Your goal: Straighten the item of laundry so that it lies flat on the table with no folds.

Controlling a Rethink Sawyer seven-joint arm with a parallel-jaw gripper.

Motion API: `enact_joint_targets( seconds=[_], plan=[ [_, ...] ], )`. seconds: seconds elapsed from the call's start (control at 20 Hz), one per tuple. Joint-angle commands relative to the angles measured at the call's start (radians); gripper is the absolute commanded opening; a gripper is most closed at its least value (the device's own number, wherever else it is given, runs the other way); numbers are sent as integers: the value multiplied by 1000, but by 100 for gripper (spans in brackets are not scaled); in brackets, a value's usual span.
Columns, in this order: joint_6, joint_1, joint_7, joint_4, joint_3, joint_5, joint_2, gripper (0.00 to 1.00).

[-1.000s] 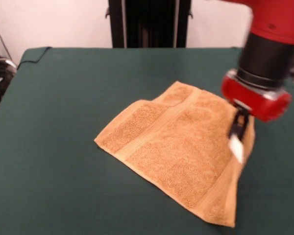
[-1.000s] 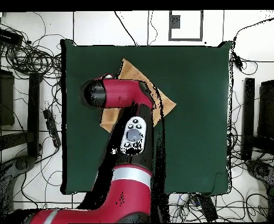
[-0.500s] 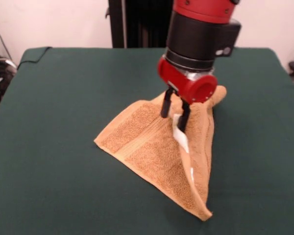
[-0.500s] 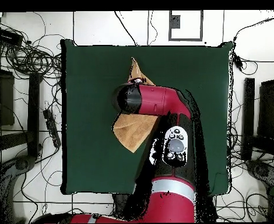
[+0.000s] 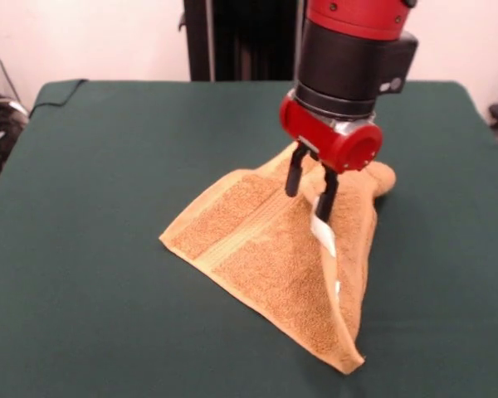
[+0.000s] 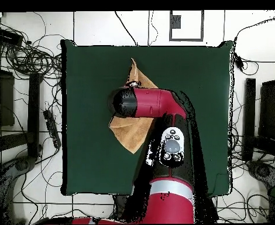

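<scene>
The item of laundry (image 5: 261,257), an orange-tan terry towel, lies on the green table (image 5: 100,166) with its right side pulled up into a steep ridge and folded over. My gripper (image 5: 310,196) hangs over that ridge, open at the raised edge, and the white label (image 5: 323,235) dangles just below one fingertip. The left part rests flat, and a woven band runs across it. In the overhead view the red arm covers the gripper. Only two parts of the towel (image 6: 131,133) show there, one on either side of the arm.
The table (image 6: 204,88) stretches wide to the left and right of the towel. Cables and dark equipment (image 6: 23,53) lie on the floor beyond its edges. A black stand (image 5: 249,37) rises behind the far edge.
The gripper swept left from the towel's right edge, carrying that edge up and over into a fold. It has since shifted slightly back to the right, and the ridge followed it.
</scene>
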Motion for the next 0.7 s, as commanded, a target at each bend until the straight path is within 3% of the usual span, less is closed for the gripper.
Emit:
enact_joint_targets(
  seconds=[0.05,0.7],
  plan=[
    [-17,47,-50,115,128,-28,18,100],
    [27,108,62,26,91,18,63,100]
  ],
)
